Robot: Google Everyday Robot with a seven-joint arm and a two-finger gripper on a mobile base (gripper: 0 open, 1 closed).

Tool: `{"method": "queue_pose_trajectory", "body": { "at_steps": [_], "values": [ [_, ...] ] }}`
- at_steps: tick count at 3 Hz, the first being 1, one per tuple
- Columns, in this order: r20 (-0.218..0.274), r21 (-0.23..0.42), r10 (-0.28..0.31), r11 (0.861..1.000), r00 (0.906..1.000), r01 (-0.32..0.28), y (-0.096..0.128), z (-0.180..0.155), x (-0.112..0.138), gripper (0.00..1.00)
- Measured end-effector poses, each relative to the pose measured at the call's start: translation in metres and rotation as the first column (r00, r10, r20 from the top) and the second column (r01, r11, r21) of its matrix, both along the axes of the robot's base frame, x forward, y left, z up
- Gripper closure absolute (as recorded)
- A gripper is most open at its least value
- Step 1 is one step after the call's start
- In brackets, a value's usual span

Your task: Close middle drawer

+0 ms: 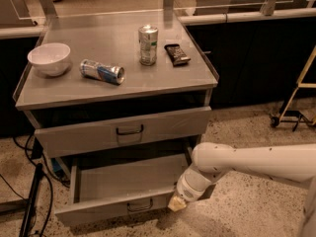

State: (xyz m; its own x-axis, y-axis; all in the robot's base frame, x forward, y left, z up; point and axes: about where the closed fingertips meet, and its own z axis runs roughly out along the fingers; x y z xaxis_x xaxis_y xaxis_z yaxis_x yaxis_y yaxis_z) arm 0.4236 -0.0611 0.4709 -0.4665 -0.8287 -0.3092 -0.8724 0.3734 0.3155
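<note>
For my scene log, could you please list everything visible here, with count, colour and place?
cabinet: one, grey, centre
bowl: one, white, cabinet top left
lying can: one, blue-silver, beside bowl
upright can: one, silver-green, top rear
packet: one, dark, right of upright can
top drawer: one, grey, under the top
middle drawer: one, grey, pulled out below
cables: several, black, floor left
arm: one, white, from right
pincer: one, tan, at middle drawer's front, right end

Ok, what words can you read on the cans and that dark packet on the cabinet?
None can be read.
On the upright can: print too blurred to read.
On the lying can: blue and white label, unreadable.
On the dark packet: unreadable.
On the gripper, by the right end of the middle drawer front: no lettering shows.
</note>
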Motion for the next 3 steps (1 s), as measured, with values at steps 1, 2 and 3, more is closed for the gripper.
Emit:
{"method": "queue_pose_trajectory", "body": {
  "at_steps": [1, 2, 3],
  "values": [
    [0.027, -0.022, 0.004, 1.0, 0.9996, -0.003, 0.008, -0.006, 0.015, 1.0],
    [0.052, -0.026, -0.015, 1.0, 0.9986, 0.016, 0.014, -0.014, 0.032, 1.0],
    [0.064, -0.05, -0.023, 0.998, 0.9977, 0.027, 0.02, -0.024, 0.038, 1.0]
  ]
}}
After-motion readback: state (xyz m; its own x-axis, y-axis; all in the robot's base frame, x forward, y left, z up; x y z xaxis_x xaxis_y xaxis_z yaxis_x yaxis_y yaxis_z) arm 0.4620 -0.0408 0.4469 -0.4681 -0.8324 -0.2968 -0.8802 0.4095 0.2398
